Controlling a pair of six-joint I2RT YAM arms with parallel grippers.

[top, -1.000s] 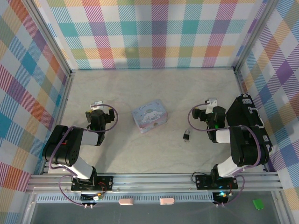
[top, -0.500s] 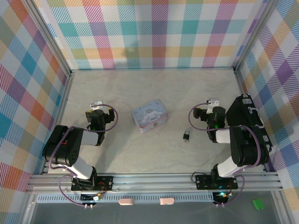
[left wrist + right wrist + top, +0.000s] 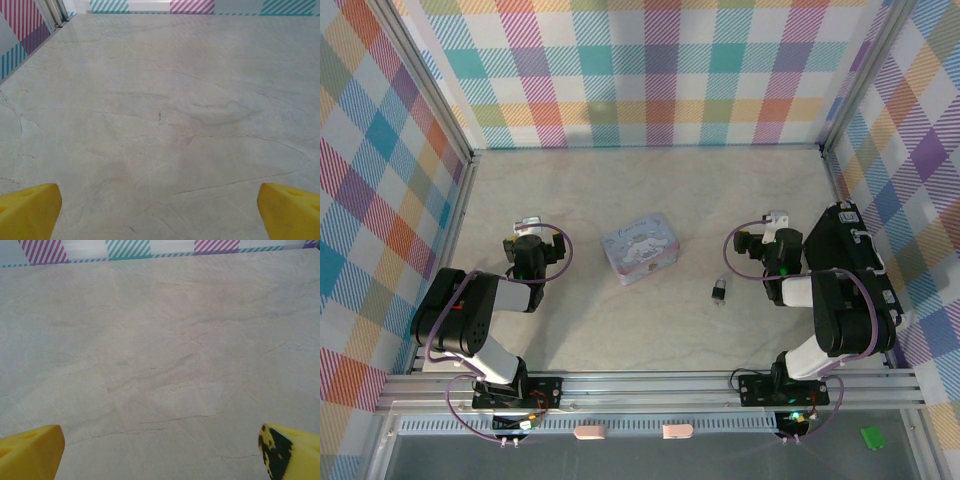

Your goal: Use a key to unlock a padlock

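Note:
The tiny dark padlock (image 3: 719, 291) lies on the marble tabletop, right of centre, with a thin silvery bit at its far end. I cannot make out the key apart from it. My left gripper (image 3: 527, 230) rests low at the left, far from the padlock. In the left wrist view the left gripper (image 3: 160, 212) is open, its yellow fingertips (image 3: 30, 210) wide apart over bare table. My right gripper (image 3: 770, 230) sits just right of the padlock and slightly beyond it. Seen from the right wrist, the right gripper (image 3: 160, 452) is open with nothing between its fingertips (image 3: 30, 450).
A pale-blue cartoon-printed tin box (image 3: 641, 247) stands at mid-table between the arms, left of the padlock. Checked walls (image 3: 650, 70) close the table at the back and both sides. Both arms are folded near their bases.

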